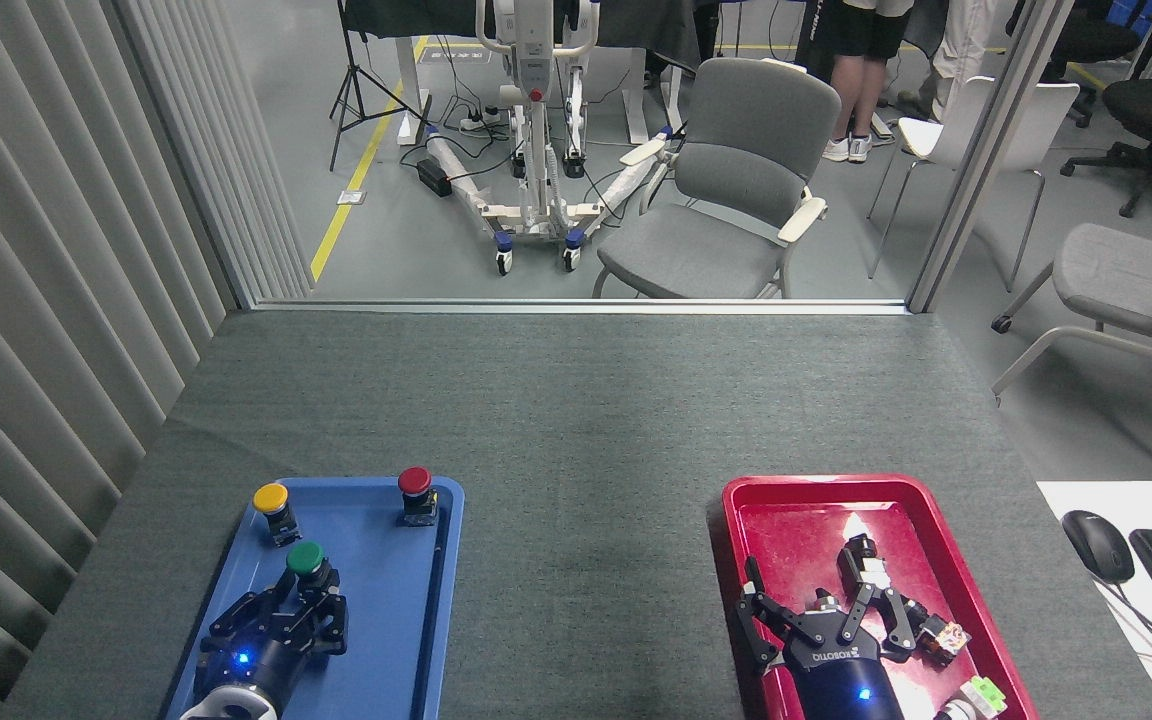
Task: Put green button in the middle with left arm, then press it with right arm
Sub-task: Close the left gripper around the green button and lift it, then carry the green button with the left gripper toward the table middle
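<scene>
Only the head view to go on here. We're at step one, the pickup: the green button (pixel 305 558) sits in the blue tray (pixel 406 620) at the lower left of the frame, below the yellow button (pixel 270 497) and left of the red button (pixel 414 481). The left hand (pixel 294 612) is right up against the button's black base, fingers drawn in close around it, but from this angle I honestly can't tell if it's actually clamped on it or just bracketing it. Over at the lower right, the right hand (pixel 822 612) hangs over the red tray (pixel 786 492) with its fingers spread wide, holding nothing, some small bits lying beside it. The middle (pixel 586 520) of the counter, the bare grey cloth between the two trays, has nothing on it. Next move, I'd guess: get a firm grip on the base, lift clear of the tray's lip, and carry it rightward, keeping the cap facing up so the right hand can press it.
</scene>
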